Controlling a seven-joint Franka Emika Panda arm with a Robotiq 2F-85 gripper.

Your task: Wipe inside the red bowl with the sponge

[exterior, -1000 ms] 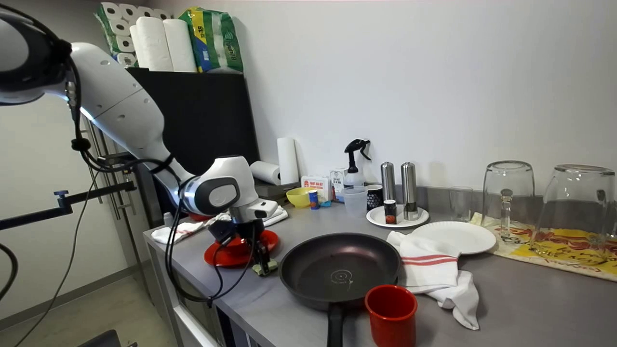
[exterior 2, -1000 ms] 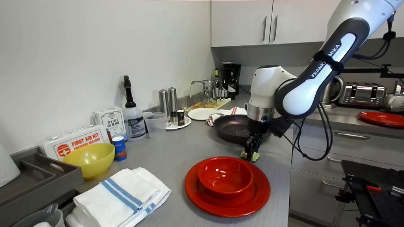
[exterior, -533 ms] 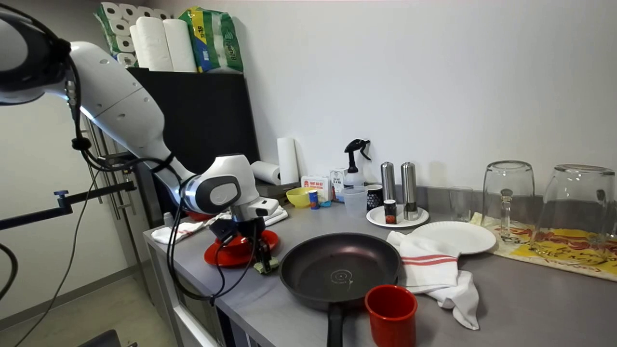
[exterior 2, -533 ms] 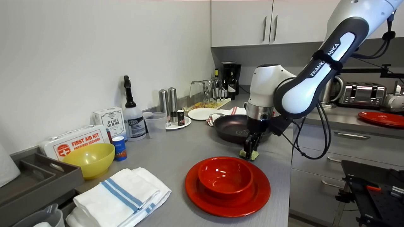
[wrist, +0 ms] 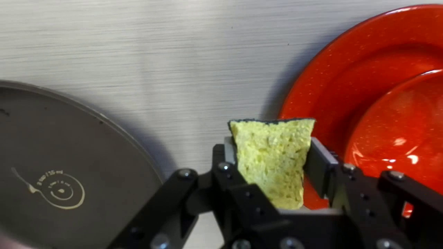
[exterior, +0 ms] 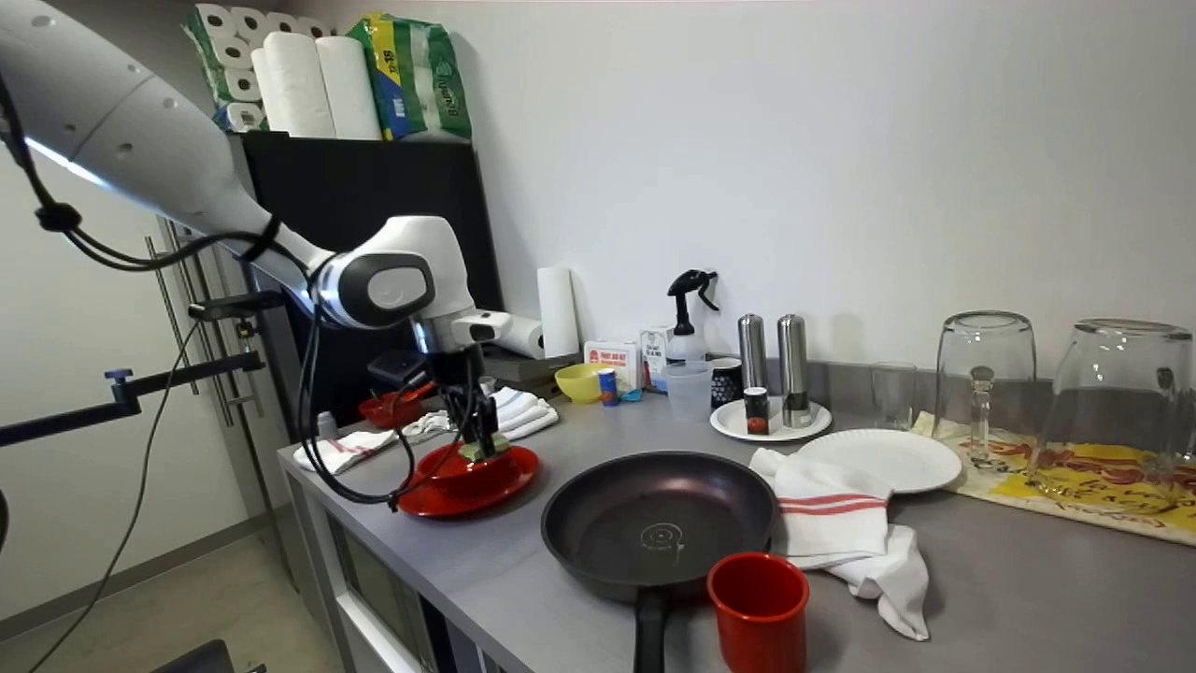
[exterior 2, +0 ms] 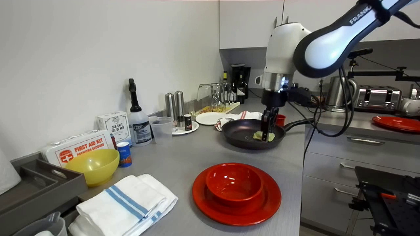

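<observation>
wrist view: your gripper [wrist: 273, 159] has the sponge [wrist: 271, 173] pinched between its jaws, yellow-green face toward the camera, a thin dark layer along the upper edge. from here the sponge overlaps the rim of the red plate [wrist: 332, 79]; the red bowl [wrist: 398, 114], cut off by the frame, is to the right, and the frying pan [wrist: 114, 166] to the left. outside, you get different line-ups: in an exterior view the sponge [exterior: 472, 452] covers part of the bowl, while in an exterior view the sponge [exterior 2: 258, 135] shows against the pan and you see well down into the bowl. put together, your sponge is up off the grey countertop [wrist: 207, 69], outside the bowl, between pan and plate. the bowl stands upright on the plate, and the plate lies near the countertop's front edge. you have a strip of countertop between pan and plate, and a broader stretch back toward the clear plastic cup [exterior 2: 161, 131]; the folded blue-striped towels [exterior 2: 126, 205] lie near the plate.
</observation>
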